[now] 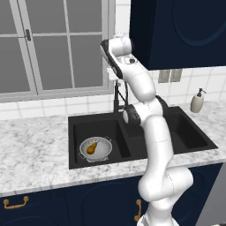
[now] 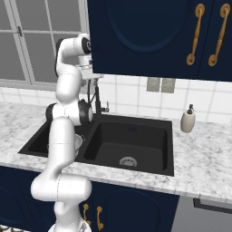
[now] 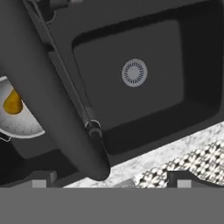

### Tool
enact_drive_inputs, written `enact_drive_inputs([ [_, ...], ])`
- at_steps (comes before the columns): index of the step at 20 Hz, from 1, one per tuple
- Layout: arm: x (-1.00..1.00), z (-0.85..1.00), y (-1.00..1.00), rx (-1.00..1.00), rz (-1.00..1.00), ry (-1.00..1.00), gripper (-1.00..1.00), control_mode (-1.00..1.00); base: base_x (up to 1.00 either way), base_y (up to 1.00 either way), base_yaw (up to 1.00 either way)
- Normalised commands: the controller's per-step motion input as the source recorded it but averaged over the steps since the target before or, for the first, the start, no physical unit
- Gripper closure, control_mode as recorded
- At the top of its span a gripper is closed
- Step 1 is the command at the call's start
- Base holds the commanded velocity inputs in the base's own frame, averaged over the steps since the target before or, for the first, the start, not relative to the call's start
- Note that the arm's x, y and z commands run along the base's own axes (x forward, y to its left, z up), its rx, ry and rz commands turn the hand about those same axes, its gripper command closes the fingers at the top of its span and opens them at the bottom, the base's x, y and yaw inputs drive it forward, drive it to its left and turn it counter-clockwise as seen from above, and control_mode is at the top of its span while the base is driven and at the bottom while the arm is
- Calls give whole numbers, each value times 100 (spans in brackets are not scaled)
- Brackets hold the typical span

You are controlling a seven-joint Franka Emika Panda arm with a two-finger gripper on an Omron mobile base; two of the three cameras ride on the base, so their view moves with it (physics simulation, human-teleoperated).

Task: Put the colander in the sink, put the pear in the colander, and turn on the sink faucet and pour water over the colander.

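I see the colander (image 1: 95, 148) sitting in the left basin of the black sink (image 1: 194, 142), with the pear (image 1: 91, 148) lying inside it. From the hand camera, the colander (image 3: 19, 114) shows at the left edge with the pear (image 3: 13, 103) in it, and the right basin's round drain (image 3: 134, 72) is in plain sight. The faucet (image 3: 48, 94) crosses that view as a thick dark bar close to the lens. My arm is raised high over the back of the sink, and the end effector (image 3: 108, 183) hangs above the faucet (image 2: 96, 100) with its jaws spread wide and nothing between them. A beige soap dispenser (image 1: 197, 101) stands on the marbled worktop (image 1: 31, 145) behind the sink's right corner, well apart from the arm. I cannot make out any water running.
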Motion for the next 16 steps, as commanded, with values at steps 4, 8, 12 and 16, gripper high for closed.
enact_drive_inputs([
  [4,5,-38,0,9,37,-12,-100,-100,0,0,0],
  [8,1,-32,1,13,32,-11,-100,-100,0,0,0],
  [12,1,-32,1,31,24,-2,-100,-100,0,0,0],
  [16,0,-27,0,26,19,-22,-100,-100,0,0,0],
])
